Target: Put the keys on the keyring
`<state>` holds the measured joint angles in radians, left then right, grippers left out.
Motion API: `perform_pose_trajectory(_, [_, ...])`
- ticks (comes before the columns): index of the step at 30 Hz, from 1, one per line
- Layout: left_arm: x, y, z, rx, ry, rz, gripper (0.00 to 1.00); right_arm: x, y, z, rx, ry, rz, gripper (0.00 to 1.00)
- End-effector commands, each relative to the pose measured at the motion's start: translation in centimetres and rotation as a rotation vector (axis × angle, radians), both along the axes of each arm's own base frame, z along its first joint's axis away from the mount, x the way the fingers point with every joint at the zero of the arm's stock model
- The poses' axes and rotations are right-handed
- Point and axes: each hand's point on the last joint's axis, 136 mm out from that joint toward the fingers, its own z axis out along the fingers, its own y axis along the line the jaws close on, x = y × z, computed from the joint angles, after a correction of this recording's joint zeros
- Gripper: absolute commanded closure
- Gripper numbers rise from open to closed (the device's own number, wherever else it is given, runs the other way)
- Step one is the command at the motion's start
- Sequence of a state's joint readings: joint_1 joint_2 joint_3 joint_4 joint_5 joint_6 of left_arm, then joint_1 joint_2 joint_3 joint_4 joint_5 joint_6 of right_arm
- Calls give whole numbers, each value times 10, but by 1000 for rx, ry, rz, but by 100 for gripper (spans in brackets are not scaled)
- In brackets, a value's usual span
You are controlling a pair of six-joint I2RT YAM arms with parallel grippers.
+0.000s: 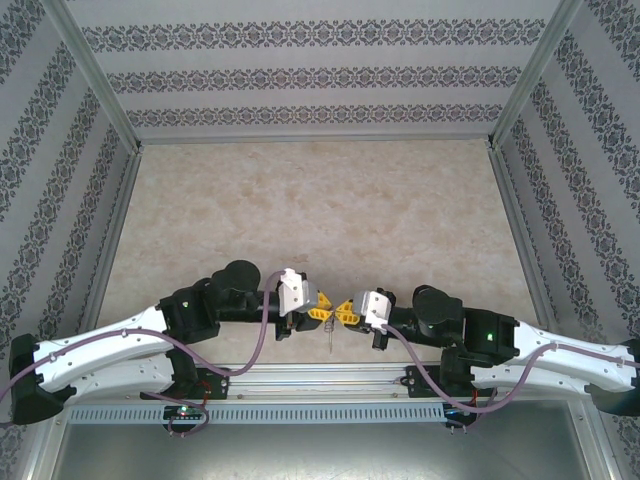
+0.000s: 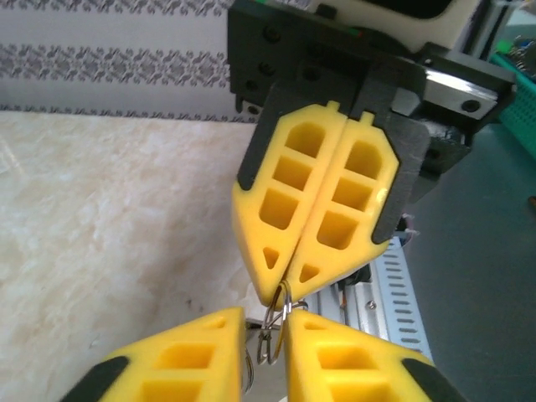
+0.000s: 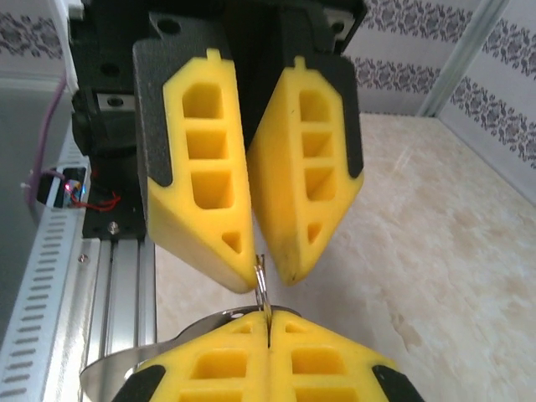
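Observation:
Both grippers meet tip to tip above the table's near edge. My right gripper (image 1: 345, 310) (image 3: 268, 322) is shut on the keyring (image 3: 262, 286), a thin wire loop standing up out of its closed pads. In the left wrist view the right gripper (image 2: 280, 293) pinches the top of the keyring (image 2: 286, 303). My left gripper (image 1: 322, 305) (image 2: 266, 316) is open, its fingertips a little apart on either side of the loop. A thin silvery piece, probably one of the keys (image 1: 329, 338), hangs below the grippers; a flat metal strip (image 3: 202, 327) curves off to the left behind the right fingers.
The beige marbled table (image 1: 320, 210) stretches away behind the grippers, walled by patterned panels. A slotted aluminium rail (image 1: 320, 385) runs along the near edge, just under both grippers, with cables beside it.

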<state>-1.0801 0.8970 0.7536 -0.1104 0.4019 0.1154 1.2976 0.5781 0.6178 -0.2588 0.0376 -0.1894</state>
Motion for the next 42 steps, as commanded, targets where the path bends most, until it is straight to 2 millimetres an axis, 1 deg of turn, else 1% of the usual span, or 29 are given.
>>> perform_pose_trajectory(1, [5, 4, 1, 58, -41, 29, 77, 10, -5, 12, -15, -24, -51, 100])
perform_pose_trajectory(7, [9, 1, -8, 114, -54, 47, 76, 15, 0, 3, -91, -19, -68, 100])
perform_pose_trajectory(15, [7, -3, -12, 127, -52, 34, 76, 17, 4, 4, -111, -10, -67, 100])
perform_pose_trajectory(23, [6, -1, -10, 113, -57, 35, 100, 16, 4, 7, -102, -9, -58, 100])
perform_pose_trajectory(27, [3, 0, -4, 83, -60, 28, 100, 12, 4, 11, -66, -9, -39, 100])
perform_pose_trajectory(28, [2, 0, -2, 68, -61, 24, 100, 11, 4, 11, -54, -7, -36, 98])
perform_pose_trajectory(31, [-1, 1, 7, 17, -67, 20, 100, 8, 3, 10, -27, 10, -28, 83])
perform_pose_trajectory(33, [-3, 2, 12, -16, -72, 15, 100, 6, 2, 7, -13, 25, -26, 76])
perform_pose_trajectory(35, [-5, 3, 18, -46, -74, 9, 100, 4, 2, 7, 6, 37, -17, 73])
perform_pose_trajectory(42, [-13, 1, 22, -89, -60, -32, 100, 0, 3, 10, 40, 39, 5, 74])
